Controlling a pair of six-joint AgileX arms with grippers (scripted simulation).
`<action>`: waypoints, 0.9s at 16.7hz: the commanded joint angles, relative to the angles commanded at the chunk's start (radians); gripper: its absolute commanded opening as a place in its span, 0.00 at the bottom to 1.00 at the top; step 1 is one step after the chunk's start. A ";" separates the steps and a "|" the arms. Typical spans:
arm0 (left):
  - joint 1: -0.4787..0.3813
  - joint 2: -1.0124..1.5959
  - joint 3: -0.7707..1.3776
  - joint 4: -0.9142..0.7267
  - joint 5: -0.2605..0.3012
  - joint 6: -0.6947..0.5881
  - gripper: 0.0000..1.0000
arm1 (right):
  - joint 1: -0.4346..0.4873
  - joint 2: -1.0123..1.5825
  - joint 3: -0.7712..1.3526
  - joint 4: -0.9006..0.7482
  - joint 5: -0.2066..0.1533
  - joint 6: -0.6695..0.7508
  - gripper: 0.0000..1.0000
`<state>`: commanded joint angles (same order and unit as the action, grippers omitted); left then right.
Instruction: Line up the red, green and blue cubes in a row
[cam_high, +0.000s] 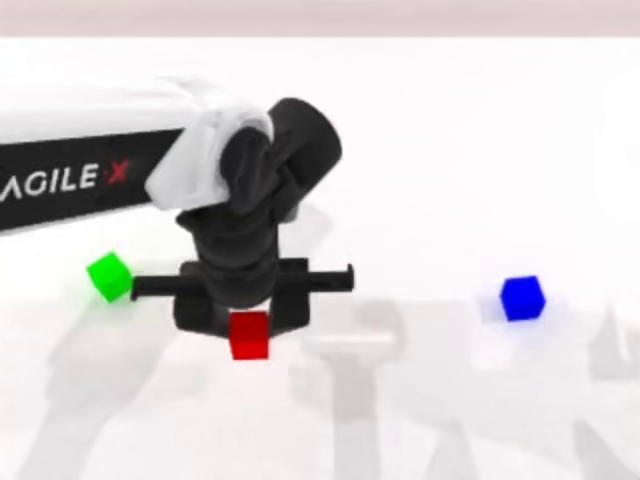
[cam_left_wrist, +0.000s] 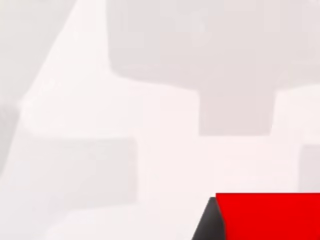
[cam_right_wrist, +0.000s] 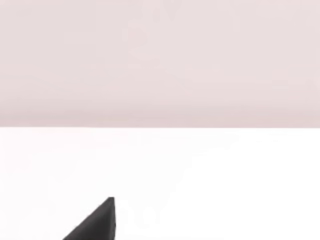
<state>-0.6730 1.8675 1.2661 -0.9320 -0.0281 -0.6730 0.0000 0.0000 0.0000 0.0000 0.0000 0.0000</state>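
The red cube sits at the tip of the left gripper, which seems clamped on it over the bench, probably to carry it into line. The green cube lies near on the left, the blue cube well apart on the right. Right gripper: cannot tell

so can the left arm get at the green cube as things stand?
Probably yes, once it is free. The green cube sits in the open just left of the left end effector, nothing between them. But that end effector is at the red cube now.
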 joint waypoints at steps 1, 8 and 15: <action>0.000 0.012 -0.026 0.041 0.001 0.000 0.00 | 0.000 0.000 0.000 0.000 0.000 0.000 1.00; -0.002 0.038 -0.081 0.116 0.002 -0.002 0.00 | 0.000 0.000 0.000 0.000 0.000 0.000 1.00; -0.002 0.038 -0.081 0.116 0.002 -0.002 0.53 | 0.000 0.000 0.000 0.000 0.000 0.000 1.00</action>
<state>-0.6750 1.9053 1.1853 -0.8160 -0.0260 -0.6747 0.0000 0.0000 0.0000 0.0000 0.0000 0.0000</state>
